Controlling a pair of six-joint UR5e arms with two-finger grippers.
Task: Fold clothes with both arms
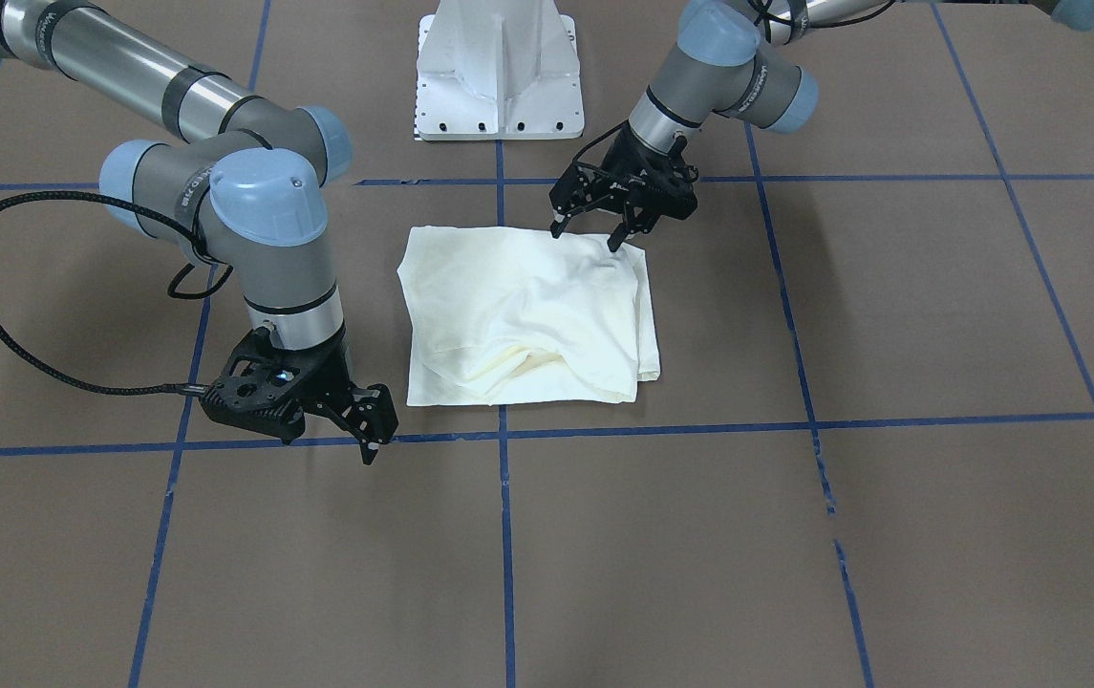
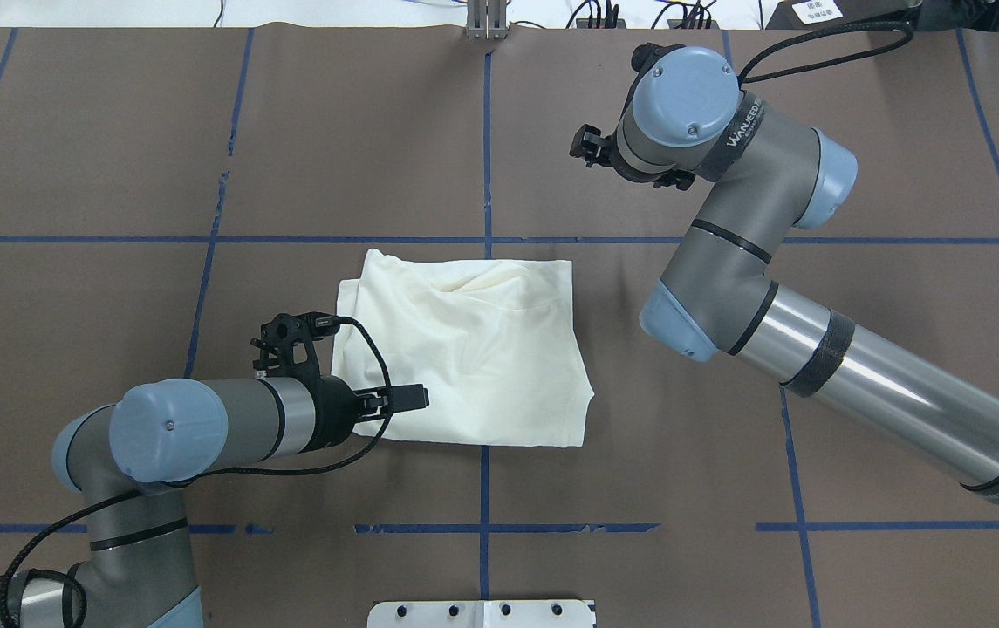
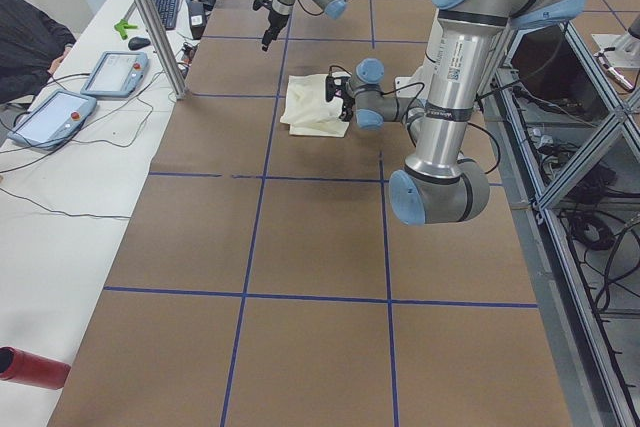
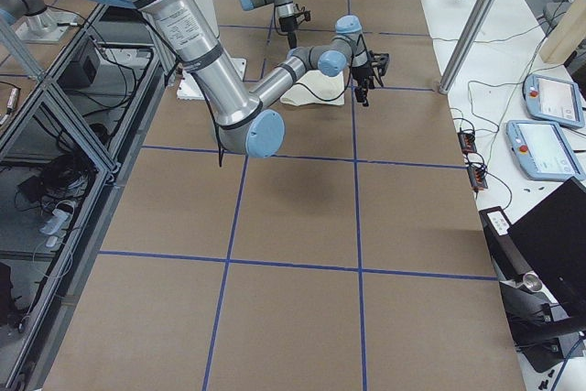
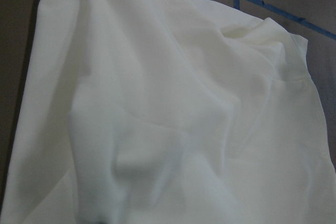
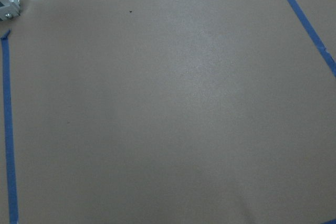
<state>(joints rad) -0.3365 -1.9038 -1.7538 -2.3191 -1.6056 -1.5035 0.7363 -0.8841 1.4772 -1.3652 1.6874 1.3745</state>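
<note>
Closing on the near edge of the shirt (image 1: 527,315) looks like the step in hand. The left pincer (image 1: 587,239) hangs with its fingers (image 1: 619,234) apart, tips at or just above the cloth; I cannot tell whether they touch it. The shirt lies directly below and ahead of this pincer, folded into a rough rectangle, plain cream side up, on the brown table (image 1: 795,535).

To do the step well, I judge the tips should drop straight down, so that one finger slides under every layer at the edge. The cloth is soft and stacked, so a shallow bite may lift only the top layer and pull the fold apart. The side of the shirt farthest from this pincer bulges open and may want pressing flat.

The right pincer (image 1: 373,444) is off the cloth, out past the shirt corner diagonally opposite the left pincer, and the side views show it raised above the table. Its fingers are apart. Below it lie only brown paper and blue tape lines (image 1: 661,430).

Behind the left pincer stands the white base block (image 1: 499,86), so there is little room to draw back that way. Ahead of it, past the shirt, and out to my left the table gives wide room for a sweep.
</note>
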